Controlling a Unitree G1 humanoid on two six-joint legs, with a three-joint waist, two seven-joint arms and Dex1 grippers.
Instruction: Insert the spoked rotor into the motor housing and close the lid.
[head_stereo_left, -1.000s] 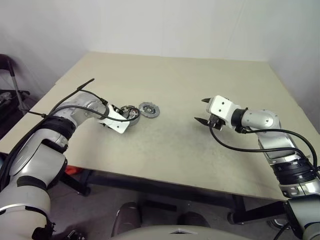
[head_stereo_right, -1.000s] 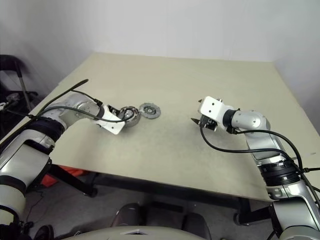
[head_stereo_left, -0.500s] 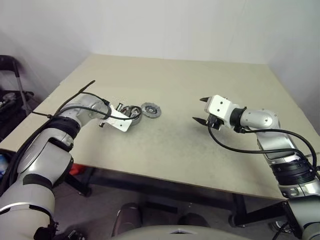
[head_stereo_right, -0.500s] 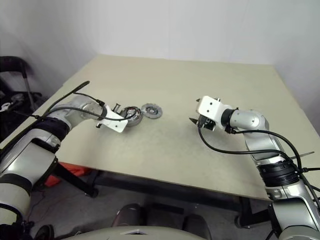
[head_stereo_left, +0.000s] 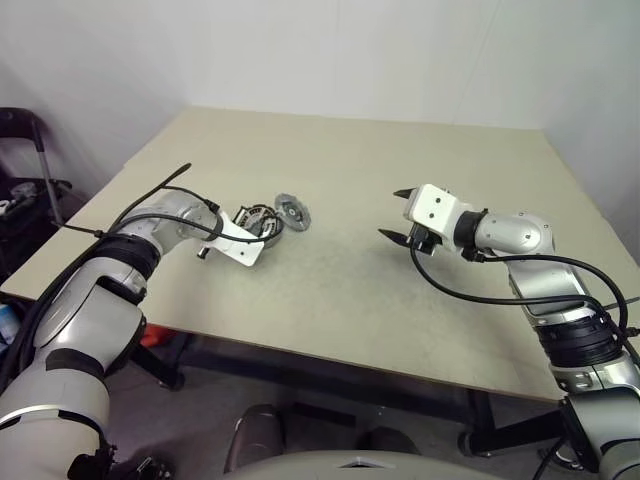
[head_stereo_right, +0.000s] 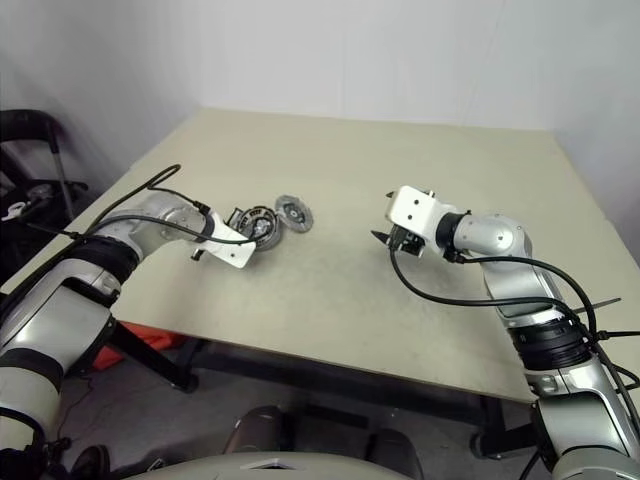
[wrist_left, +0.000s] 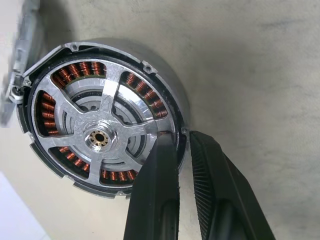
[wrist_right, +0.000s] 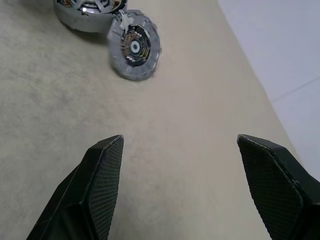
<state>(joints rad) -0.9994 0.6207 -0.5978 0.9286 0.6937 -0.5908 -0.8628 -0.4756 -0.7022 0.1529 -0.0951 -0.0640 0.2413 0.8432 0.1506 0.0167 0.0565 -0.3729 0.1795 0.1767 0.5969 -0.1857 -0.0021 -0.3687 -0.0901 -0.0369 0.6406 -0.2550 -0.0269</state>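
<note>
The motor housing (wrist_left: 165, 75), a round metal cup with copper-brown windings, rests on the tan table at the left. The spoked rotor (wrist_left: 97, 137) lies inside it, silvery spokes and hub facing up. My left gripper (wrist_left: 182, 137) is shut on the housing's rim, one finger inside the wall and one outside; it also shows in the left eye view (head_stereo_left: 266, 232). The lid (head_stereo_left: 292, 211), a grey notched disc, sits just right of the housing (head_stereo_left: 258, 217) and looks tilted against it (wrist_right: 135, 46). My right gripper (head_stereo_left: 390, 213) hovers open over the table's middle right, holding nothing.
The tan table (head_stereo_left: 350, 290) stretches wide between the two arms. Its near edge runs just below my left forearm. A dark chair-like frame (head_stereo_left: 25, 150) stands on the floor past the table's left edge. A white wall rises behind.
My left gripper's fingers have closed onto the housing's rim. The lid has gone from lying flat to tilting up beside the housing. The right gripper has stayed open in about the same place.
</note>
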